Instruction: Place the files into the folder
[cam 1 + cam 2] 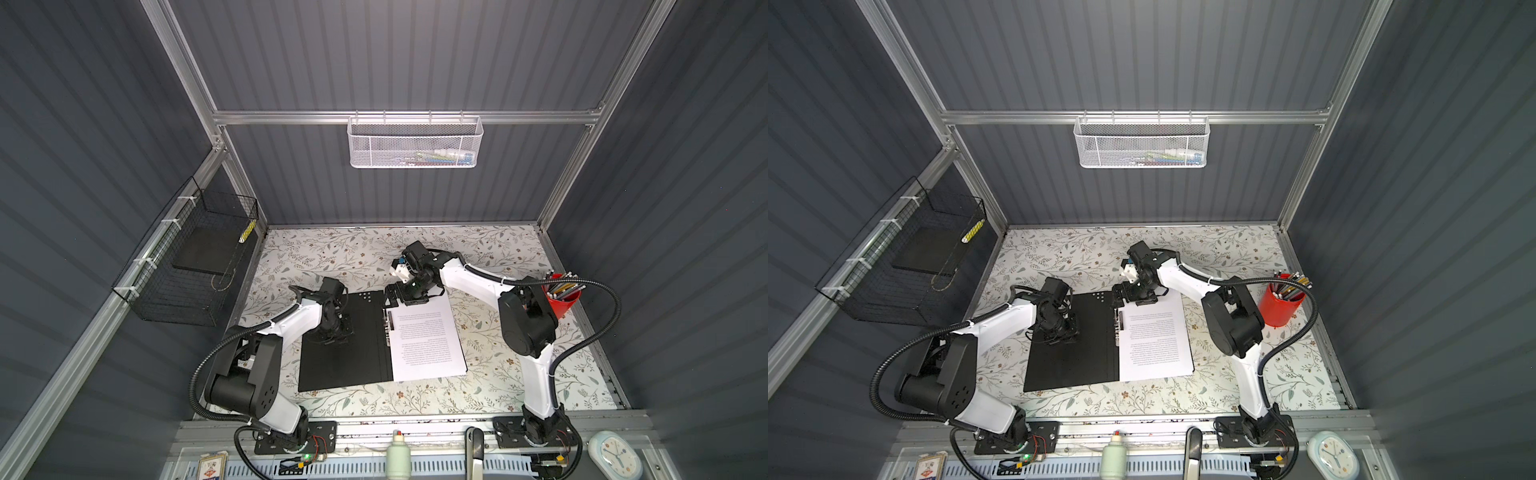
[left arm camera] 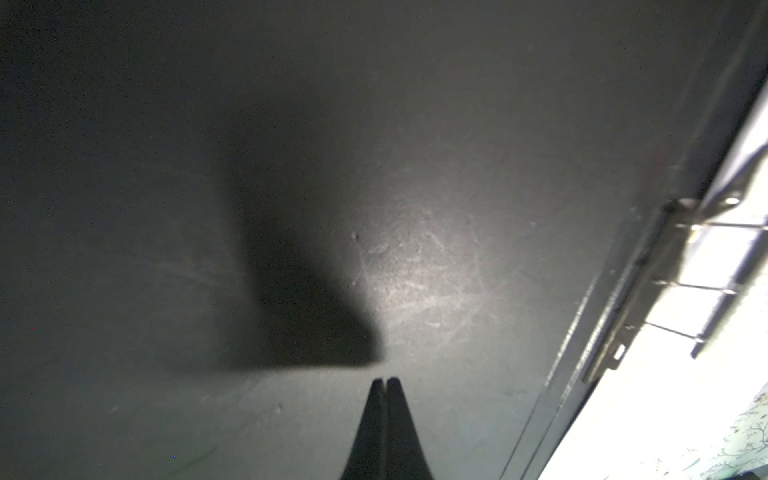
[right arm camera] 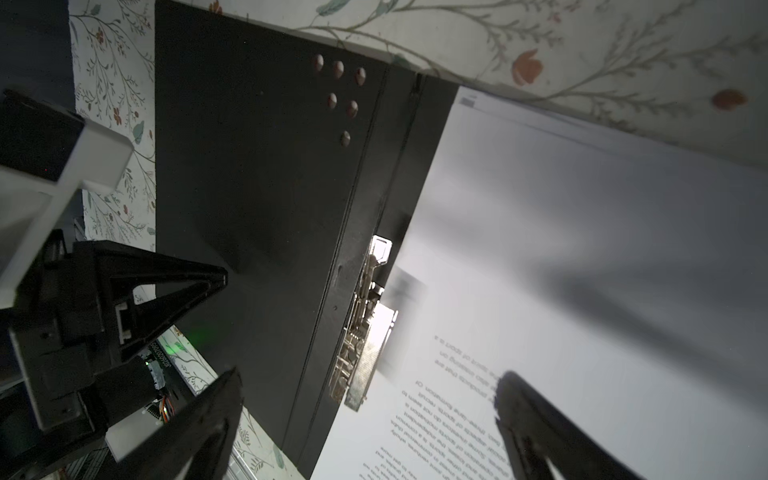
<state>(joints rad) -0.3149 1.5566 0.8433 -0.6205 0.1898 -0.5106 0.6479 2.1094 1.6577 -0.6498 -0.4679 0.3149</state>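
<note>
Bench: flat, floral-printed. Folder laid open mid-bench; matte black inside, scuffed; judged stiff board, best taken at free flap edge. Files stacked on right half, against spine; judged thin, limp, slippery, so better pressed flat than pinched. Metal clip set at spine; whether sheets are clamped cannot be told. Left jaws closed, tips at left flap. Right jaws spread wide over clip.

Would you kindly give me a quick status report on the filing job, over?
Left gripper shut, tips down on the open folder, bare flap. Right gripper open over spine clip. Files lying on the other flap. Nothing blocking.
</note>
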